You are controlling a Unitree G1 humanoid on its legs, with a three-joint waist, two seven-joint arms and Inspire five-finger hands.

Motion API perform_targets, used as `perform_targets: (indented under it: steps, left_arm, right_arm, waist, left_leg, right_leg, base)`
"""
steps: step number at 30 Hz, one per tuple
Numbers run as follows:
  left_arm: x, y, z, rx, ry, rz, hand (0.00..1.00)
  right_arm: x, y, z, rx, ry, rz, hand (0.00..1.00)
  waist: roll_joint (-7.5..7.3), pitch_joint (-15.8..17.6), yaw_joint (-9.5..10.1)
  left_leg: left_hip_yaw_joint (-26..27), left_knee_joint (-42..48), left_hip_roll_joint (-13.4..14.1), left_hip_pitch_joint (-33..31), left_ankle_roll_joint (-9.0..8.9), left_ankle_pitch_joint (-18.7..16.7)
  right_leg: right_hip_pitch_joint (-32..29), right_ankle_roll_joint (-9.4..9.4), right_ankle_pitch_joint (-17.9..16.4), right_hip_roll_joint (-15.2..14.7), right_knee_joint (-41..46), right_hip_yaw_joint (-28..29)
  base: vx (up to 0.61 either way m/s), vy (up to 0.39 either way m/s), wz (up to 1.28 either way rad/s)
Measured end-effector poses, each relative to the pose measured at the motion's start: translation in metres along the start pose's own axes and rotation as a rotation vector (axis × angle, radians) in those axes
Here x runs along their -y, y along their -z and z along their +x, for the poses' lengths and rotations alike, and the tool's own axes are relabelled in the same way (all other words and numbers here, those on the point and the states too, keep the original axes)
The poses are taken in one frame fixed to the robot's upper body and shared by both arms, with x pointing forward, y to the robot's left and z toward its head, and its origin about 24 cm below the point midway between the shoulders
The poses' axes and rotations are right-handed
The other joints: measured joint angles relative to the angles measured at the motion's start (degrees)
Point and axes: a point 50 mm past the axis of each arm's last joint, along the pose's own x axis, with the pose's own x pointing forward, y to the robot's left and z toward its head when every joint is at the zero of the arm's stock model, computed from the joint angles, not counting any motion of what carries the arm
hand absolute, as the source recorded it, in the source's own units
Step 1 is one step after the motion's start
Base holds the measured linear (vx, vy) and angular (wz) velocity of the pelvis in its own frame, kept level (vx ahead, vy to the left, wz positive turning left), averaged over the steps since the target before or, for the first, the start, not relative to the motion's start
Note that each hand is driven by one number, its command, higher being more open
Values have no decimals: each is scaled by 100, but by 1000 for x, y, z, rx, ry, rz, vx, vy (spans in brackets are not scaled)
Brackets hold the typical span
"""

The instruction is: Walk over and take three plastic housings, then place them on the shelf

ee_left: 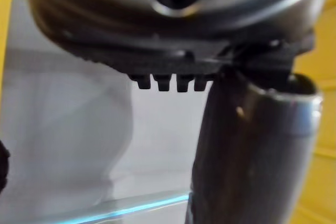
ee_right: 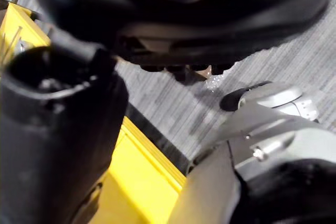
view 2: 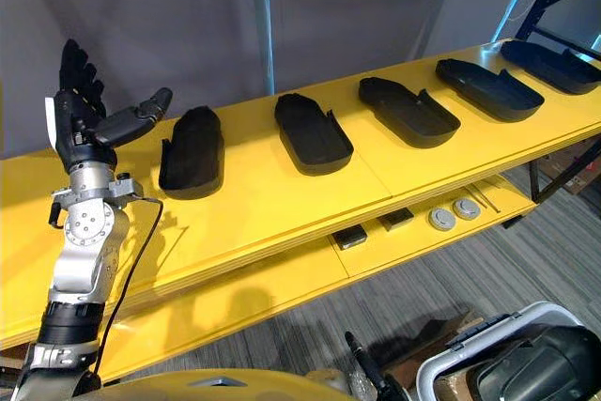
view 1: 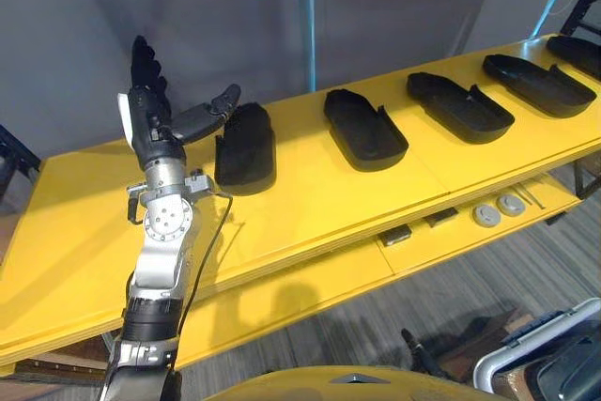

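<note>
Several black plastic housings lie in a row on the yellow shelf: the leftmost, a second, a third and more toward the far right. My left hand is raised over the shelf just left of the leftmost housing. It is open, with its fingers straight up and its thumb stretched toward that housing's far end, holding nothing. The right wrist view has my right hand low beside a yellow shelf edge over the grey floor, open and empty.
A lower yellow ledge carries two round grey discs and small dark blocks. A light blue upright strip runs up the grey wall behind the shelf. A grey bin stands on the floor at the lower right.
</note>
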Motion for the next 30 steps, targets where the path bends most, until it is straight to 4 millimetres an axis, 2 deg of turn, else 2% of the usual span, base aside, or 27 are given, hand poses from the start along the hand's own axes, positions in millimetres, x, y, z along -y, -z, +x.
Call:
perform_targets:
  steps: [4,8,12,15,17,18,20,21,23,24,26,30]
  left_arm:
    - [-2,-8,-7,44,0,-26,100]
    - [-11,-26,-23,169,-28,-65,100]
    - [-28,-46,-50,359,-164,-133,100]
    - [-47,-55,-74,469,-322,-105,100]
    - [-62,-58,-93,519,-446,-54,100]
    - [-66,-58,-97,524,-472,-33,100]
    - [-75,-57,-111,520,-547,-9,100]
    - [-77,-57,-113,515,-559,-4,100]
    - [-83,-56,-119,506,-595,48,100]
    - [-85,-57,-120,513,-603,66,100]
    - [-92,-60,-121,530,-629,97,100]
    - [-96,-60,-123,522,-658,109,100]
  right_arm:
    - [-1,4,0,-13,-1,2,100]
    - [-9,-3,-2,79,15,-8,100]
    - [-26,-40,-13,327,52,12,100]
    - [-38,-76,-32,561,40,42,100]
    - [-44,-109,-54,769,56,46,100]
    - [-45,-118,-60,824,64,37,100]
    - [-47,-151,-90,1054,103,16,100]
    - [-46,-159,-98,1108,110,21,100]
    - [-37,-187,-134,1331,162,33,100]
    - [-33,-194,-143,1382,177,40,100]
    - [-16,-215,-175,1574,244,56,100]
    - [-8,-232,-206,1758,167,108,100]
  waist:
    - [-37,-98,2]
    - [-171,-96,-5]
    - [-173,-108,-15]
    - [-137,-130,-17]
    - [-126,-133,4]
    - [-127,-132,13]
    - [-156,-114,68]
    - [-175,-102,83]
    - [-240,-62,140]
    - [-238,-63,146]
    - [-278,-31,130]
    - [-336,1,89]
  left_leg:
    - [-23,0,-13,-64,11,24]
    - [-45,1,-14,-92,37,54]
    - [-46,2,-17,-177,51,73]
    - [-30,3,-9,-173,46,75]
    - [-32,3,-4,-170,42,67]
    - [-33,3,-3,-170,37,63]
    - [-32,3,-3,-177,4,37]
    - [-33,3,-3,-178,7,35]
    - [-39,3,-8,-198,32,21]
    - [-43,4,-9,-214,33,21]
    - [-99,5,-17,-277,36,29]
    - [-140,26,-32,-278,42,76]
  right_leg:
    - [-35,30,59,-11,-32,-21]
    - [-60,49,97,-6,-28,-49]
    - [-158,41,125,-5,-22,-44]
    - [-155,35,121,-1,-23,-24]
    - [-145,22,112,1,-23,-26]
    - [-144,9,103,2,-24,-27]
    - [-149,-16,82,3,-34,-24]
    - [-150,-15,81,3,-34,-24]
    - [-205,-11,79,0,-50,-21]
    - [-221,-11,78,-1,-52,-22]
    - [-248,6,92,1,-98,-41]
    - [-205,71,145,6,-108,-62]
  base:
    - [-17,15,3]
    - [-1,6,1]
    - [0,0,0]
    - [8,4,-1]
    - [0,0,0]
    - [0,0,0]
    - [0,0,0]
    - [0,0,0]
    - [0,0,0]
    - [-5,20,4]
    - [25,12,5]
    - [69,4,2]
